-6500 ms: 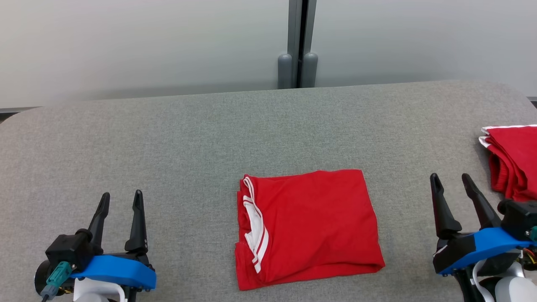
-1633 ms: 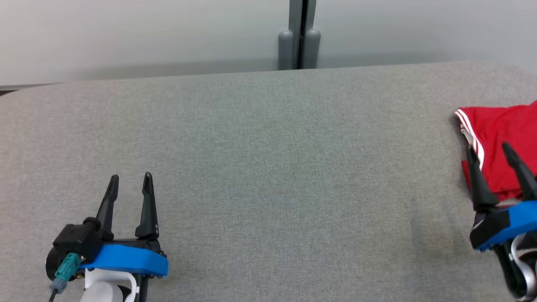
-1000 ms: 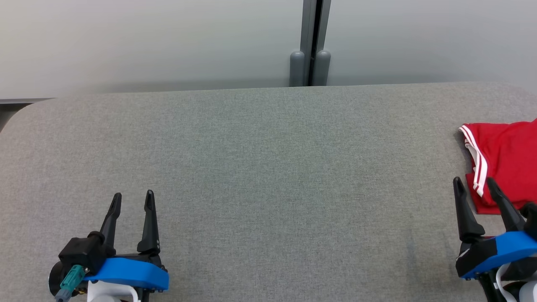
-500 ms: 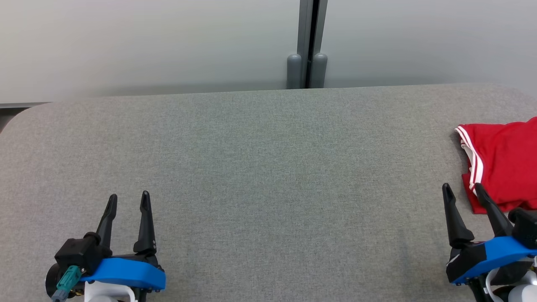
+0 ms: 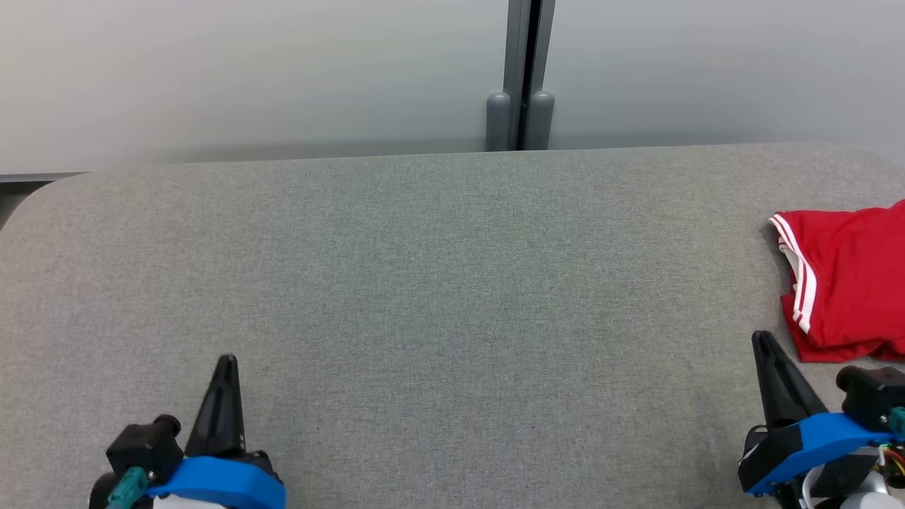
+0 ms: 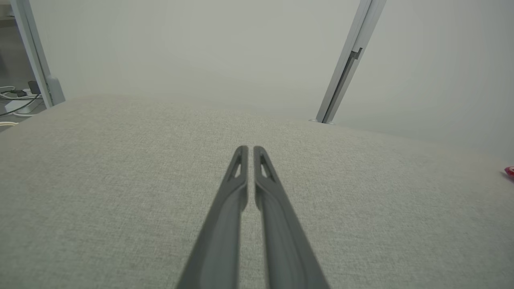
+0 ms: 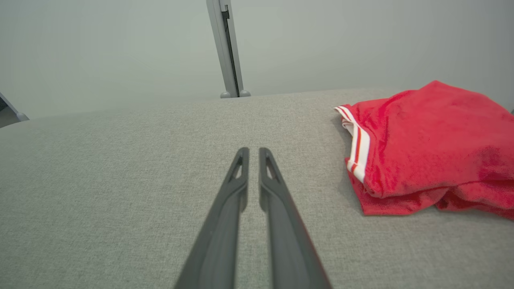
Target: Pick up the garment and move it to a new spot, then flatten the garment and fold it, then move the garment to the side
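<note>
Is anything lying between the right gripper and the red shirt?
Nothing visible does. Only bare grey table separates the right gripper from the red shirt, which lies folded off to one side, clear of its fingers.

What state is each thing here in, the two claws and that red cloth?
left gripper: fingers almost together, holding nothing.
right gripper: fingers almost together, holding nothing, apart from the cloth.
red garment: folded, striped edge showing, lying at the right side of the grey table, not held.
</note>
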Robot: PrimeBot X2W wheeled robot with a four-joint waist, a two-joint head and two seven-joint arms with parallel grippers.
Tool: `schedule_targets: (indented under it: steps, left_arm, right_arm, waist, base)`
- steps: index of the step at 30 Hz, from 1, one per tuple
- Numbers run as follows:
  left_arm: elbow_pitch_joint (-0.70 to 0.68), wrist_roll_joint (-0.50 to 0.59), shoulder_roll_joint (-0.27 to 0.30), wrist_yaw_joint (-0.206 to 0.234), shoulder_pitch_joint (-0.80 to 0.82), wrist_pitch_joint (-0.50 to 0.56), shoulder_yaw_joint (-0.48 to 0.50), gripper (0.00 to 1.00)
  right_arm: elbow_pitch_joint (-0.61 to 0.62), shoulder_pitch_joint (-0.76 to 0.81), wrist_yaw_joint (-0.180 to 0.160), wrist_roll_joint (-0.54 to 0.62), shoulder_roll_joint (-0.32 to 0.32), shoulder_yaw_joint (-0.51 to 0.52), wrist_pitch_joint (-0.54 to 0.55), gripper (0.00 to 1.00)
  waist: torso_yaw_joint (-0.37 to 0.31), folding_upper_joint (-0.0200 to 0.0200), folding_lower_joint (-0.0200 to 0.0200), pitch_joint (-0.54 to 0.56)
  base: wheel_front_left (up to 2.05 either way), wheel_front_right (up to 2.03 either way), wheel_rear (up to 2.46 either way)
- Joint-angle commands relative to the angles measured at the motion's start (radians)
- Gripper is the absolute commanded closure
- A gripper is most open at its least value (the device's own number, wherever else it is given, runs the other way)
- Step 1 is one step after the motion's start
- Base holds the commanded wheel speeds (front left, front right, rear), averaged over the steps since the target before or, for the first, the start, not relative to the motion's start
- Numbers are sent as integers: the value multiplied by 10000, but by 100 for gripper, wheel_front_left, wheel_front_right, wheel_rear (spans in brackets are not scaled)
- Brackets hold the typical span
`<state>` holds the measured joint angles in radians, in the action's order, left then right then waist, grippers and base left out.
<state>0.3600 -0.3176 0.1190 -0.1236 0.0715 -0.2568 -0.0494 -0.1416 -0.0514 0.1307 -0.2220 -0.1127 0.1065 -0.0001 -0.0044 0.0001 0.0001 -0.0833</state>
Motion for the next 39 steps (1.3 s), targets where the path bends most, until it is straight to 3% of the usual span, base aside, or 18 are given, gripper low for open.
schedule_targets:
  steps: [1,39]
  left_arm:
    - [77,-68,-32,-2,-63,23,10,100]
    - [-326,-5349,-343,-35,55,1541,686,100]
  right_arm:
    - [-100,-5,0,-66,28,4,16,100]
    - [-605,-254,1,-5750,311,25,479,100]
  waist:
    - [0,-1,0,3]
    - [12,-1,0,227]
  base:
    - [0,0,0]
    - [0,0,0]
